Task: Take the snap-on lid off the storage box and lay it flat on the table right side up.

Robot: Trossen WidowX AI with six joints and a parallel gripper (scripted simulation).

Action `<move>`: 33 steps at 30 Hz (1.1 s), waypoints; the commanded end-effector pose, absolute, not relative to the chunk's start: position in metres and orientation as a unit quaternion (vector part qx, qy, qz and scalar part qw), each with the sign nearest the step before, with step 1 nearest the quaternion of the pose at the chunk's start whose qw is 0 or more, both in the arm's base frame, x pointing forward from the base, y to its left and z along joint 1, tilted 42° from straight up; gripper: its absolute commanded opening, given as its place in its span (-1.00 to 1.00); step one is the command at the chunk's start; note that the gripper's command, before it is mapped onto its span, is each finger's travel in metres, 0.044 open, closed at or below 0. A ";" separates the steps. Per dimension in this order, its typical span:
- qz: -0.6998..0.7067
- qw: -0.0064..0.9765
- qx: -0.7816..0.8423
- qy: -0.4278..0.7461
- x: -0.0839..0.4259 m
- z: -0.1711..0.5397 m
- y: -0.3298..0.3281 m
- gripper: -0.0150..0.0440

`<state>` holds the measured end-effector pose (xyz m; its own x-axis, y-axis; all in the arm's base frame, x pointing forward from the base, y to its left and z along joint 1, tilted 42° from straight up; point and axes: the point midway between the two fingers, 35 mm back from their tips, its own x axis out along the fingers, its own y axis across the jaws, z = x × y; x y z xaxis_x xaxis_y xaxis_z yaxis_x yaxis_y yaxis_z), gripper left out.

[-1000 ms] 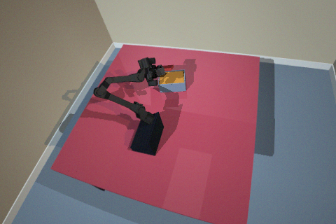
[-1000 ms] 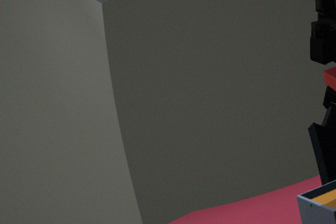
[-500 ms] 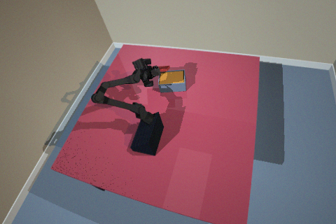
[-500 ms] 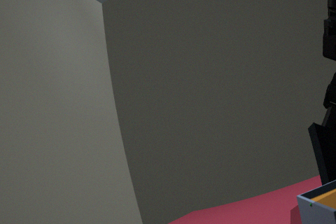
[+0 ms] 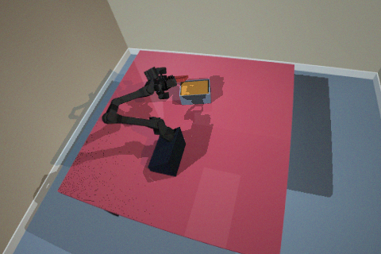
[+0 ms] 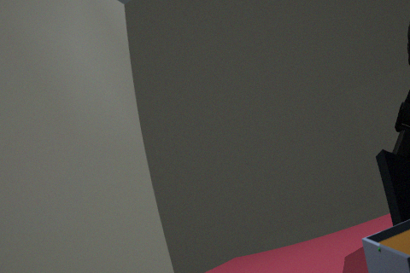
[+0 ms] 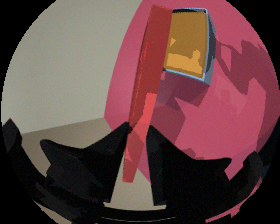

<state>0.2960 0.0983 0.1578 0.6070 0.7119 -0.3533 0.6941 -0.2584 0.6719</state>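
Note:
The storage box (image 5: 194,91) is grey-blue with an orange inside and stands open on the red mat; its corner also shows in the exterior view (image 6: 389,250), and it lies ahead in the wrist view (image 7: 188,43). My gripper (image 5: 173,80) is just left of the box and is shut on the red lid (image 5: 180,77). In the wrist view the lid (image 7: 145,91) runs as a long red slab seen edge-on from between my fingers toward the box's left side. The lid is held off the mat, clear of the box.
The arm's dark base block (image 5: 167,152) stands on the mat in front of the box. Walls stand behind and to the left of the red mat (image 5: 222,140). Blue floor shows left, right and in front of the mat, with a white skirting board along the foot of the walls.

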 end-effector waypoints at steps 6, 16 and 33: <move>0.010 0.419 0.795 0.438 0.288 0.170 0.108 -0.49; 0.011 0.419 0.795 0.439 0.279 0.183 0.120 -0.49; 0.011 0.418 0.795 0.439 0.262 0.205 0.141 -0.49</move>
